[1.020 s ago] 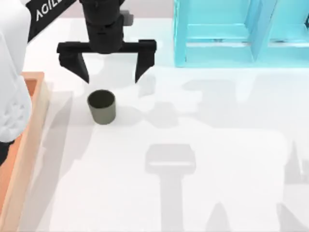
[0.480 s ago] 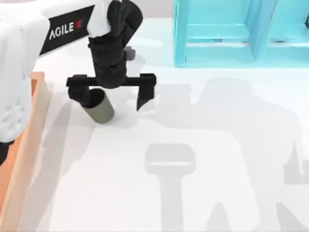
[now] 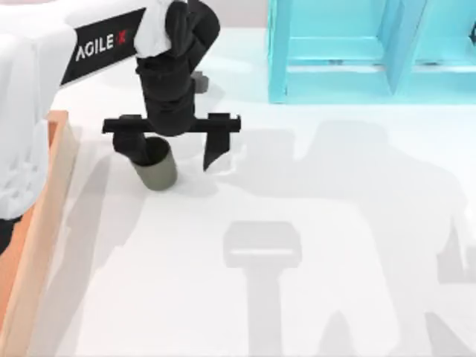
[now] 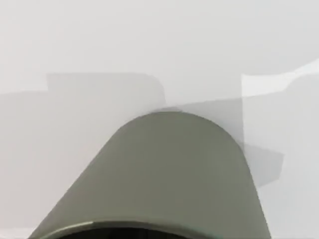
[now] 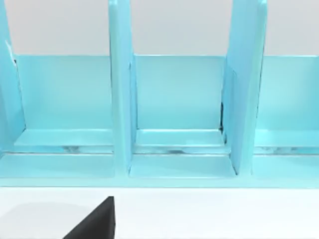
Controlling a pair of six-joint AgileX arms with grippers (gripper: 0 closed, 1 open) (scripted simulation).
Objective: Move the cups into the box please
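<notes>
From above, white letters reading "AGILE" followed by a red mark stand on the black band of my left arm (image 3: 100, 46), which reaches in from the upper left. Its end effector (image 3: 172, 152) hangs low over the white surface (image 3: 312, 297) with its 2 fingers spread wide apart. The left finger (image 3: 132, 149) dips at the rim of the dark olive-grey cup (image 3: 155, 167), and the right finger (image 3: 213, 149) stands apart from the cup, on its right. The cup stands on the surface, upright or nearly so, just right of the box (image 3: 44, 201), outside it. I cannot tell whether anything lies in the cup. The box runs along the left edge, orange-brown inside a thick pale wooden rim. A turquoise shelf unit (image 3: 349, 52) stands at the far right.

The left wrist view looks down the cup's grey side (image 4: 169, 174) from very close.

The right wrist view faces the turquoise shelf unit's (image 5: 179, 99) open compartments, with a black fingertip (image 5: 97, 221) of my right end effector at the edge; I cannot tell how its fingers are set.
</notes>
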